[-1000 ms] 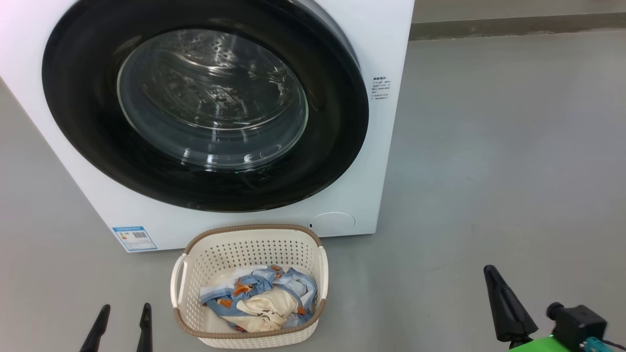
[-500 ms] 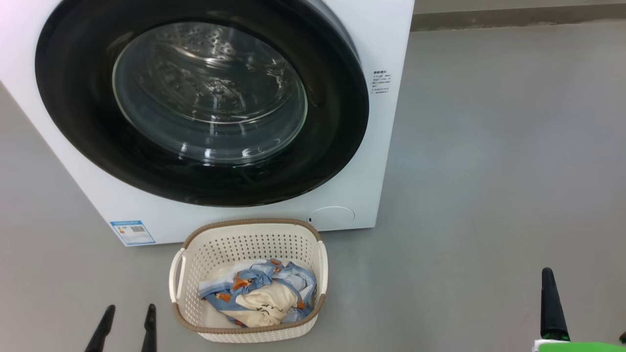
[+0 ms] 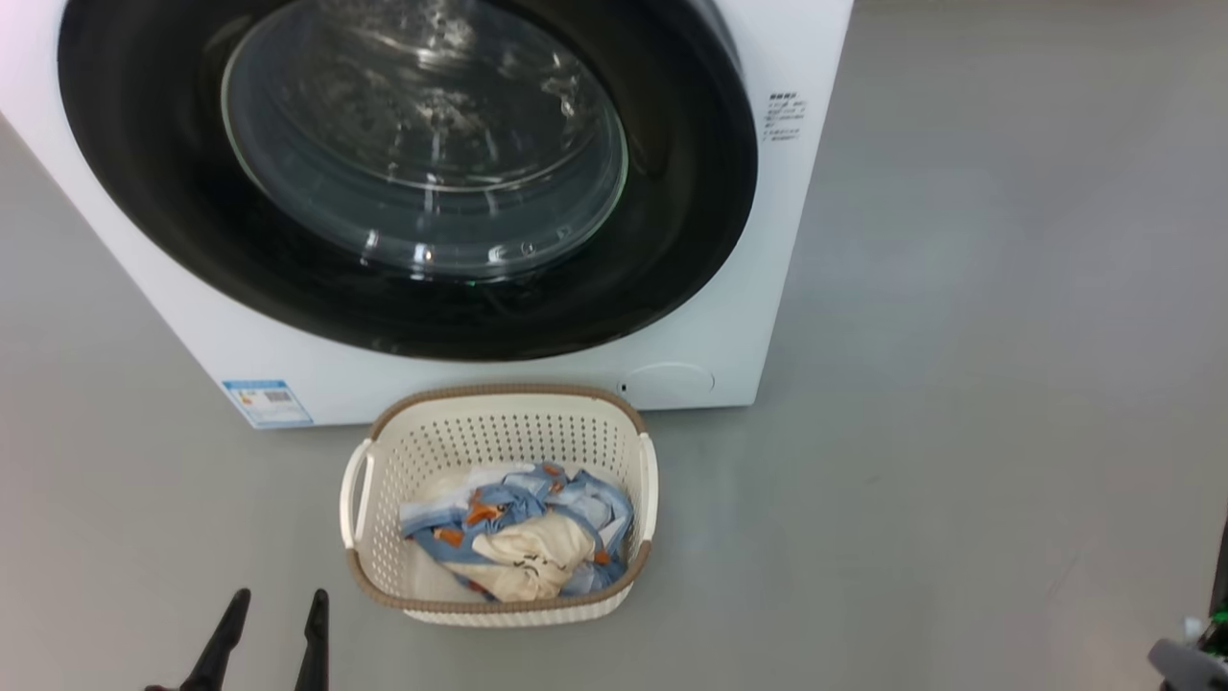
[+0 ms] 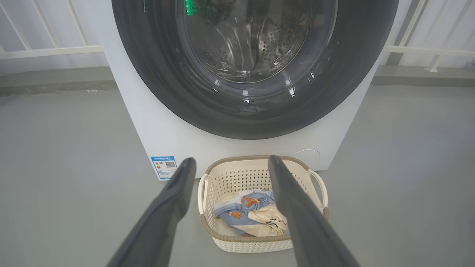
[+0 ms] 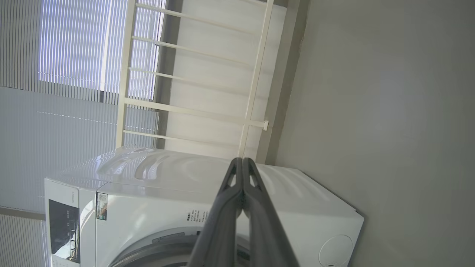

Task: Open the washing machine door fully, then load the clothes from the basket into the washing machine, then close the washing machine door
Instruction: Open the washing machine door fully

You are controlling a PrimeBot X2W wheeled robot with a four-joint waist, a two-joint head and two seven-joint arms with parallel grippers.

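The white washing machine fills the upper left of the head view. Its glossy black door lies against the front, and the steel drum shows through the glass window. On the floor before it stands the cream basket holding the light-blue and cream clothes. My left gripper is open and empty, low and to the basket's left. In the left wrist view its fingers frame the basket and the clothes. My right gripper is shut on nothing, facing the machine's side.
Bare grey floor spreads to the right of the machine and around the basket. A blue label and a round cover mark the machine's lower front. A white railing and window blinds stand behind the machine.
The head camera has shifted, so the machine and basket sit higher in view. My right gripper has slid out past the lower right corner. The left gripper has kept its place and stays open.
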